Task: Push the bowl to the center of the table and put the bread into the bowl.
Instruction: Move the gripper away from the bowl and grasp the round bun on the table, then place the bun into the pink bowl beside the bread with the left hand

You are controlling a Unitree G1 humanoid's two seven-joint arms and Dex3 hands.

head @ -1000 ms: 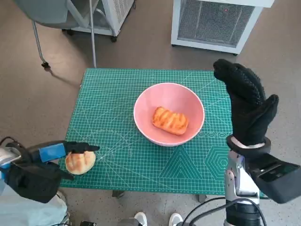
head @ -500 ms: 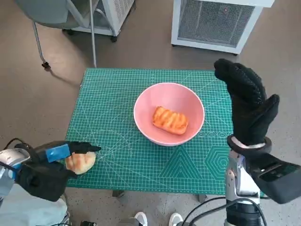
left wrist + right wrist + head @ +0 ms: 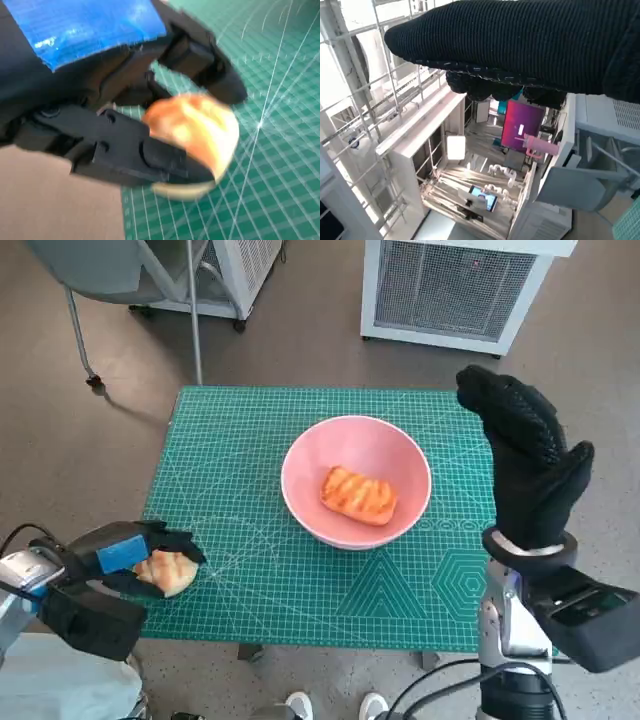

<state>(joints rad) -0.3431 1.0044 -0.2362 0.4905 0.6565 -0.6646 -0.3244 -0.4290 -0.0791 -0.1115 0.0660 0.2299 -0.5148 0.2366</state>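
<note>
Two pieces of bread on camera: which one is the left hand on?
The round pale bun at the mat's near left corner, with the left hand closing around it. The other, a striped oblong pastry, already lies in the pink bowl.

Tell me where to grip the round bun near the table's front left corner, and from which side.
Grip the round bun across its domed middle, coming from above on the robot's left, as the left hand does. Its flat base rests on the green mat, so, judging by that, fingers can close on opposite sides.
</note>
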